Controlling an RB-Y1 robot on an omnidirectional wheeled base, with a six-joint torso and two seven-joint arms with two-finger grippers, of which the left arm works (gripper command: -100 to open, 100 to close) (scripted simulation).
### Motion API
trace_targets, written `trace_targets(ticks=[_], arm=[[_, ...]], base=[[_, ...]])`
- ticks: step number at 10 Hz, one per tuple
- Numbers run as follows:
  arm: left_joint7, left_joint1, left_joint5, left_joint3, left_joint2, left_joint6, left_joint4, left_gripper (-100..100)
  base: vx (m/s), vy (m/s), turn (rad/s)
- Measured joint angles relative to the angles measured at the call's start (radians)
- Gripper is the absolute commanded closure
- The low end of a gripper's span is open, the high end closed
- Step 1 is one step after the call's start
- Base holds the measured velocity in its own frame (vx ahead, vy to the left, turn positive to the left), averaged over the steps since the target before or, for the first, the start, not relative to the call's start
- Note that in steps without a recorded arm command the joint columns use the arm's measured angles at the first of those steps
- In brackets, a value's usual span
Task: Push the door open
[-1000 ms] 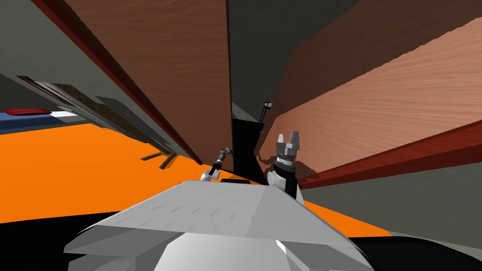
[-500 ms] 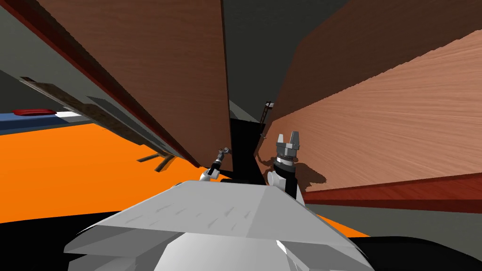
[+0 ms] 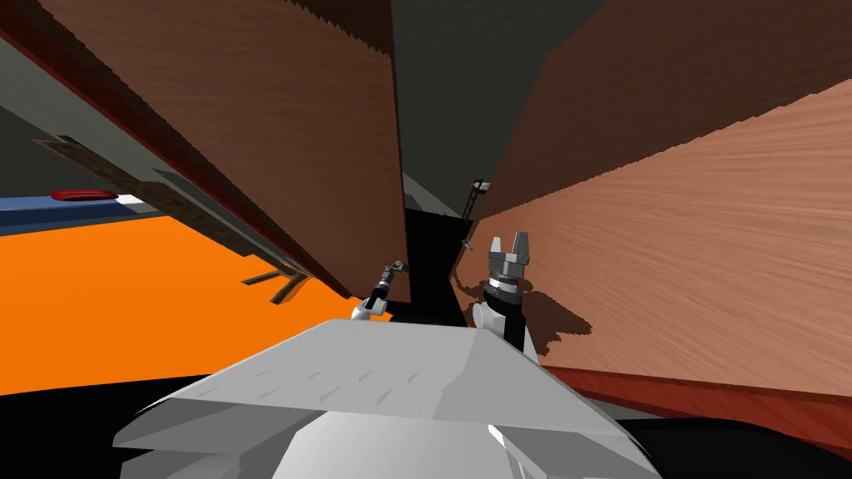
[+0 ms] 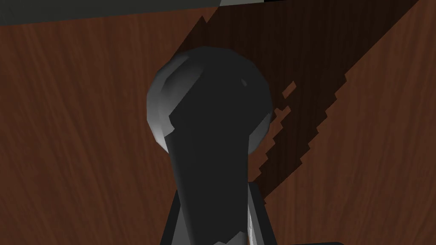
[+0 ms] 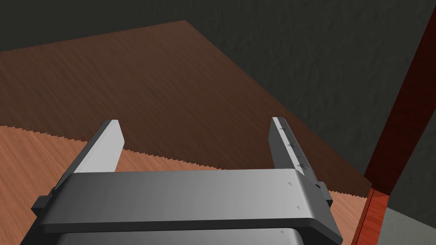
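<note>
Head view: the brown wooden door [image 3: 274, 125] fills my left and another wood panel [image 3: 707, 249] my right, with a narrow black area [image 3: 433, 249] between them. I judge the door partly open, with more pushing left. Right gripper [image 3: 509, 244] hangs spread and empty near the panel. Left gripper [image 3: 398, 268] seems clamped on the dark knob [image 4: 208, 98] at the door's edge

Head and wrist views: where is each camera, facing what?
Head: on my head, steeply down at left wooden panel, right wooden panel, black gap between; left gripper, right gripper show.
Left wrist: on left hand, facing dark knob clamped by its fingers.
Right wrist: on right hand, open fingers facing right wooden panel.
Shared: head and right wrist see that panel.
</note>
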Motion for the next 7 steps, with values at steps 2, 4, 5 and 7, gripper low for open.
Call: trace_targets(ticks=[2,4,5,7], arm=[[-0.012,-0.007,0.013,0.023,0.000,-0.004,0.018,100],[-0.020,-0.026,0.024,0.043,0.003,-0.032,0.055,100],[-0.022,-0.021,0.024,0.045,0.003,-0.024,0.038,100],[-0.035,-0.007,0.034,0.063,-0.001,-0.005,0.019,100]], base=[[0.157,-0.100,0.063],[0.090,-0.047,0.026],[0.111,-0.056,0.045],[0.172,-0.111,0.091]])
